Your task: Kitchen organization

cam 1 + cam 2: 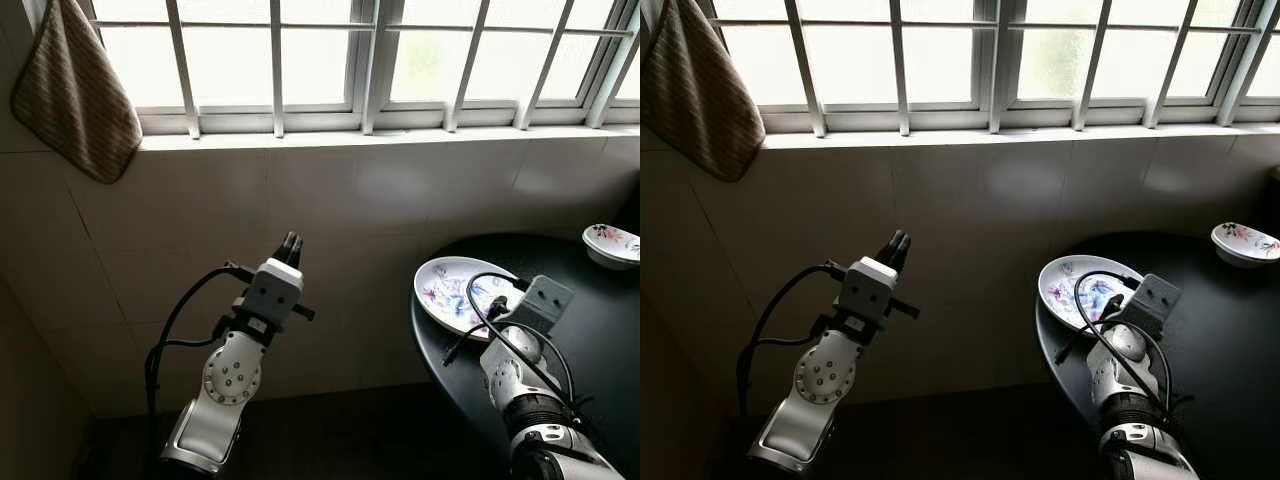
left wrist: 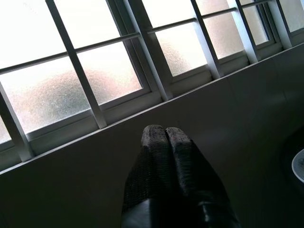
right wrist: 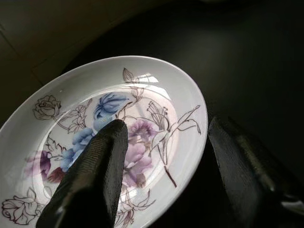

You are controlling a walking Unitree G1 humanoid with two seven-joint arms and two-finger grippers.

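Bright window [image 1: 330, 60] backlights the dim room; glare on the plate [image 3: 142, 78].

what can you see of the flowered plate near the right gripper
The flowered plate is round, white and glossy, likely ceramic, with a shallow well and a broad rim. It carries blue and purple blooms, thin brown stems and outlined roses. It lies flat near the edge of the dark round table, on the side toward the tiled wall. The right gripper hangs open just above its rim, one finger over the plate and the other over the table; contact cannot be told.
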